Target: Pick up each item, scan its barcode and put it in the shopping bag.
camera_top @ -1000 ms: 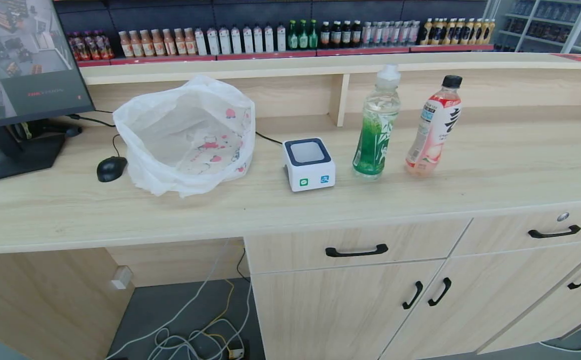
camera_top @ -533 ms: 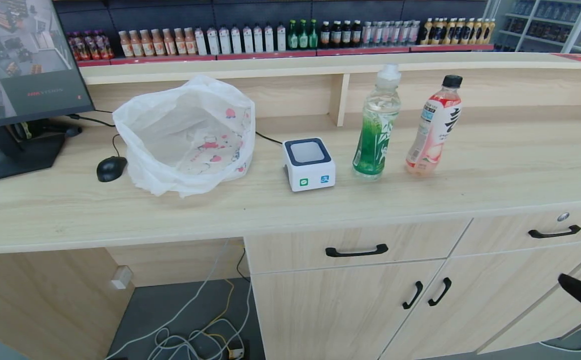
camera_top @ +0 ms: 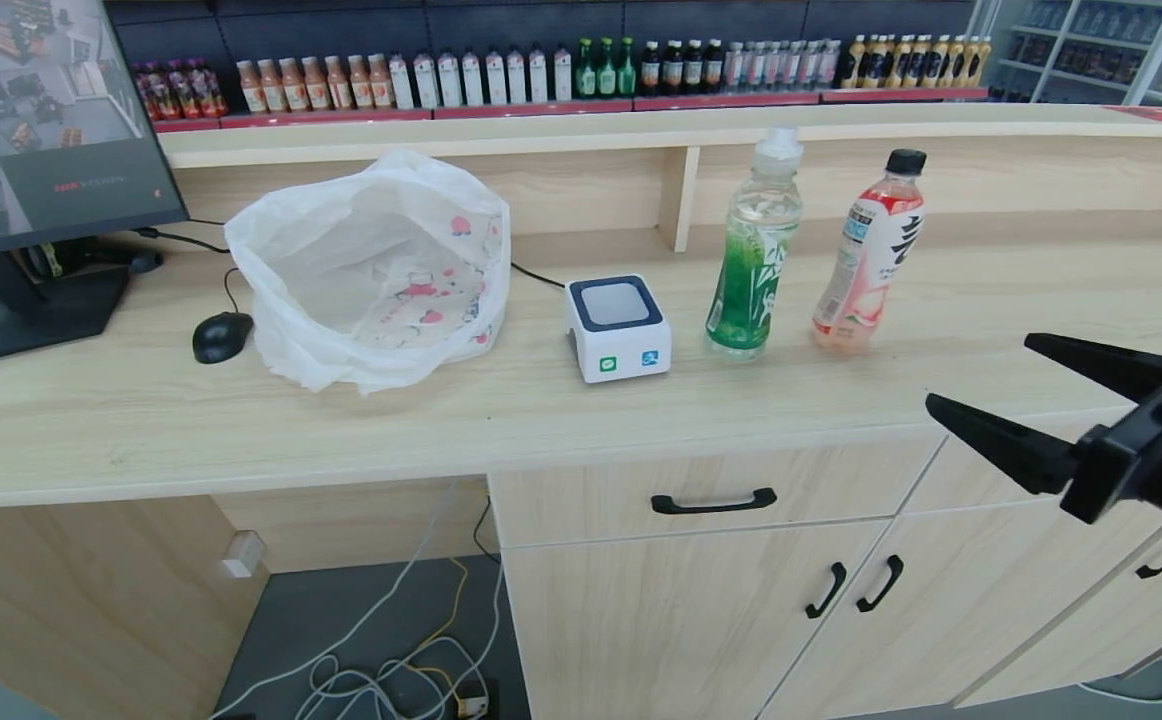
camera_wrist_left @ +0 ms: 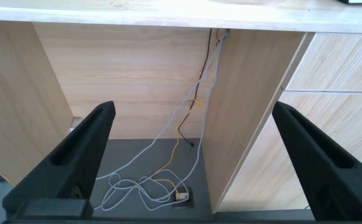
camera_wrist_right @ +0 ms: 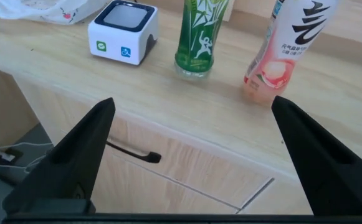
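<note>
Logging the stock as it stands on my screens, item by item.

1. Counter (camera_top: 541,420): pale wood, running left to right.
2. Shopping bag (camera_top: 371,270): white plastic with red and pink prints. It stands on the left part of the counter with its mouth open upward.
3. Scanner (camera_top: 617,328): a small white cube with a dark-framed window on top, just right of the shopping bag and apart from it.
4. Green bottle (camera_top: 753,260): upright, with a clear cap, near the scanner on its right and not touching it.
5. Pink bottle (camera_top: 866,260): upright, with a black cap, just right of the green bottle with a gap between them.
6. Right gripper (camera_top: 981,372): at the near right, out in front of the counter's near edge and the drawer (camera_top: 641,490) fronts. I read its jaws as wide apart with nothing between them. The pink bottle is well apart from it, farther off and to the left.
7. Left gripper (camera_wrist_left: 193,109): held low, a little above countertop height, facing the open bay under the counter. Its jaws are spread wide and hold nothing.
8. Cables (camera_wrist_left: 162,180): white and yellow, lying loose on the dark floor of that bay.
9. Mouse (camera_top: 222,337): black, just beside the shopping bag's left side.
10. Monitor (camera_top: 41,120): at the far left, on a dark stand.
11. Shelf (camera_top: 561,105): at the far back, lined with rows of bottles.
</note>
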Tool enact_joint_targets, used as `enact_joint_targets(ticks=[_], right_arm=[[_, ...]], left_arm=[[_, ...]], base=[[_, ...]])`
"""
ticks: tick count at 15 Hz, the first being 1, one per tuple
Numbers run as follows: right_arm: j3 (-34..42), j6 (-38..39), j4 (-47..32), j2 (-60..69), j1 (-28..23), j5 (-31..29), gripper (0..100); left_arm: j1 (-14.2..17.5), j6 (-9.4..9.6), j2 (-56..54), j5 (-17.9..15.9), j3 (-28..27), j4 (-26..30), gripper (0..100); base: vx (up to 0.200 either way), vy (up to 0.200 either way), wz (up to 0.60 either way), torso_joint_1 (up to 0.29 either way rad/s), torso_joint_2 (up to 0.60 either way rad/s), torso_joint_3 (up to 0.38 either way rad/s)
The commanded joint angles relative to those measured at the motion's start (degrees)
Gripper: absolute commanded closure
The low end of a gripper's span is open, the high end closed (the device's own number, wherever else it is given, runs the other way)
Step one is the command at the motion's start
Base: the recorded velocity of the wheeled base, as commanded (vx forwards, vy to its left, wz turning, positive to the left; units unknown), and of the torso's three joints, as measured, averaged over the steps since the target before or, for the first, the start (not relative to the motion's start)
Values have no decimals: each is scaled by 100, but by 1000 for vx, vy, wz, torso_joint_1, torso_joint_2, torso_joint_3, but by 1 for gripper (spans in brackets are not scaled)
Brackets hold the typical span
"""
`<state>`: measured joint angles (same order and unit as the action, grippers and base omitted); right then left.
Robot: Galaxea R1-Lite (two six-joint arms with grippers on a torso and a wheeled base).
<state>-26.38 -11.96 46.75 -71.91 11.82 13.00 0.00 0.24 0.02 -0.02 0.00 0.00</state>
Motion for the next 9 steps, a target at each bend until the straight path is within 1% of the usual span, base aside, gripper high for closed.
enact_joint_targets(ticks=[1, 4, 6, 8, 9], right_arm=[[-210, 45, 800, -1237, 136, -271, 0], [-605, 317, 2049, -2327, 303, -675, 0], [-1062, 502, 2154, -2705, 303, -1115, 0], [-1642, 581, 2259, -3110, 312, -1220, 0], [-1774, 581, 2259, -3180, 329, -1220, 0]], left_arm=[[0, 2, -2, 2, 0, 0, 0], [0, 2, -2, 2, 0, 0, 0], [0, 2, -2, 2, 0, 0, 0], [0, 2, -2, 2, 0, 0, 0], [0, 2, -2, 2, 0, 0, 0]], base=[[0, 0, 0, 0, 0, 0], [0, 0, 0, 0, 0, 0], [0, 0, 0, 0, 0, 0], [0, 0, 0, 0, 0, 0], [0, 0, 0, 0, 0, 0]])
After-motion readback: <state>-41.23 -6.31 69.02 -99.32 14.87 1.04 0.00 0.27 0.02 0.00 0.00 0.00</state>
